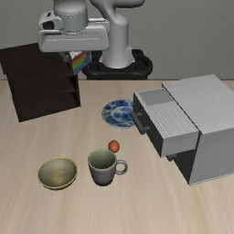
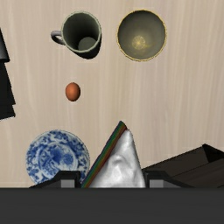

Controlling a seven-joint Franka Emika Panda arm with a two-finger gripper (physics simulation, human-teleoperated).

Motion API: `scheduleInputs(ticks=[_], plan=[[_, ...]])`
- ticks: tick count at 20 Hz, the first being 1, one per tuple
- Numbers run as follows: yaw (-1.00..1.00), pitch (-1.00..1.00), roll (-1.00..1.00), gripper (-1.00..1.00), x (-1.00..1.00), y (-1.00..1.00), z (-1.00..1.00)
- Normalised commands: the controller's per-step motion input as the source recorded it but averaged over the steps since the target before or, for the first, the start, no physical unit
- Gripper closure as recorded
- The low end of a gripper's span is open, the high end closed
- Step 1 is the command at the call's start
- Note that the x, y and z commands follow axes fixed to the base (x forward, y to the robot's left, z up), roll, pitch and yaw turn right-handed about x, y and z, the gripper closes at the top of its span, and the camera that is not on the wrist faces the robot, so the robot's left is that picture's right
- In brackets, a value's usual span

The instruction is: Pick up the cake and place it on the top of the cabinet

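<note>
Your gripper (image 2: 112,181) pinched the cake (image 2: 118,162) between partly spread fingers, the dark cabinet (image 1: 41,82) at its eight o'clock in the exterior view.

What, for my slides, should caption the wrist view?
Gripper holds cake; plate, egg, mug and bowl lie on the table below.

glossy white arm (image 1: 117,41), pale grey pincer (image 1: 78,57)

Tool (image 2: 112,181) clamps the cake (image 2: 119,159) (plate (image 2: 54,156) just beside)
</note>
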Motion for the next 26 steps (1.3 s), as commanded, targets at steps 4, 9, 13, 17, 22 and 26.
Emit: scheduleInputs(ticks=[4,9,13,17,22,26], plan=[[0.0,0.0,0.0,1.0,0.0,1.0,0.0],[0.0,0.0,0.0,1.0,0.0,1.0,0.0],[0.0,0.0,0.0,1.0,0.0,1.0,0.0],[0.0,0.0,0.0,1.0,0.0,1.0,0.0],[0.0,0.0,0.0,1.0,0.0,1.0,0.0],[0.0,0.0,0.0,1.0,0.0,1.0,0.0]])
